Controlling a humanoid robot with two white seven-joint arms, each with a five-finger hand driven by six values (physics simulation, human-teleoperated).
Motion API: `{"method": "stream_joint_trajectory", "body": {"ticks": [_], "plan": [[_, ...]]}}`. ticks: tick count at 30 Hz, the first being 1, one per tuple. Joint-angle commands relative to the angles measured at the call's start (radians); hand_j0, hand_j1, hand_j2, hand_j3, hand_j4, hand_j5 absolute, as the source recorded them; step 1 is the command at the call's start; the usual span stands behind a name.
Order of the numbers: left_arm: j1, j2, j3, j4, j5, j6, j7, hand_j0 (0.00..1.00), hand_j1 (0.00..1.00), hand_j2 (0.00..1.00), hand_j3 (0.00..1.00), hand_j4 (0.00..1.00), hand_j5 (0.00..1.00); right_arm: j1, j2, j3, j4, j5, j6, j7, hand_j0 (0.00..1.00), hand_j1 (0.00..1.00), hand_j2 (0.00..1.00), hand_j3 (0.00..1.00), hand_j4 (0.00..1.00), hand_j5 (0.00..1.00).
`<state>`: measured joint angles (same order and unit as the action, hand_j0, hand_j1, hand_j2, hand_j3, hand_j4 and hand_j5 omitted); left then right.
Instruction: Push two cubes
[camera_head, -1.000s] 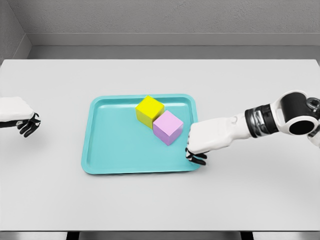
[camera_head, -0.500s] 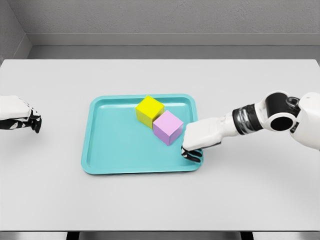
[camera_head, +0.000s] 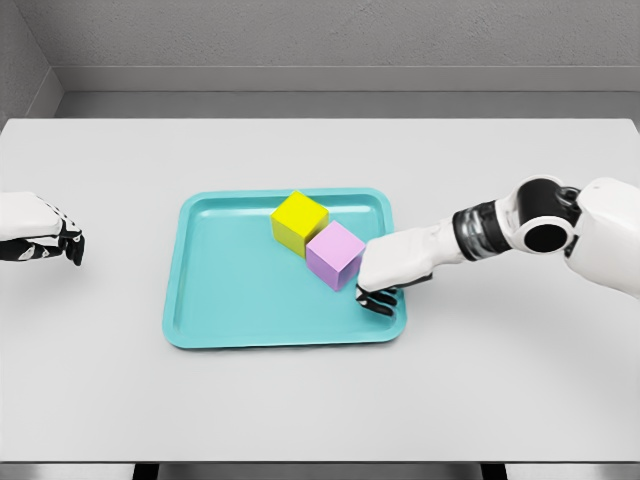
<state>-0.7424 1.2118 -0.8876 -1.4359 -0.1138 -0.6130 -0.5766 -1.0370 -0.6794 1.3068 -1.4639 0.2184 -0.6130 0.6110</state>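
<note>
A teal tray (camera_head: 215, 320) lies in the middle of the white table. On it a yellow cube (camera_head: 299, 221) and a pink cube (camera_head: 334, 255) stand touching, the pink one to the lower right. My right hand (camera_head: 377, 299) hangs over the tray's right edge, just right of the pink cube, its dark fingers curled downward and holding nothing. Whether the hand touches the cube I cannot tell. My left hand (camera_head: 68, 243) rests at the far left edge of the table, fingers curled, far from the tray.
The table's (camera_head: 320, 400) front edge runs along the bottom and a grey wall stands behind it. Bare tabletop surrounds the tray on all sides.
My right hand has slid left and slightly up over the tray's right rim toward the pink cube. The forearm has swung in. Both cubes stay where they were; the left hand barely shifted.
</note>
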Motion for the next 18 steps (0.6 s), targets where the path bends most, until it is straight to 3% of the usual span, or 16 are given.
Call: {"method": "stream_joint_trajectory", "body": {"ticks": [1,18], "plan": [[0.0,0.002,0.001,0.0,0.005,0.002,0.0,0.47,0.47,0.47,0.47,0.47,0.47,0.0,0.012,0.002,0.007,-0.005,0.002,0.0,0.13,0.13,0.13,0.13,0.13,0.13],[0.0,0.002,0.001,0.0,0.005,0.002,0.0,0.49,0.49,0.49,0.49,0.49,0.49,-0.008,0.05,0.014,0.065,-0.004,0.002,0.0,0.13,0.13,0.13,0.13,0.13,0.13]]}}
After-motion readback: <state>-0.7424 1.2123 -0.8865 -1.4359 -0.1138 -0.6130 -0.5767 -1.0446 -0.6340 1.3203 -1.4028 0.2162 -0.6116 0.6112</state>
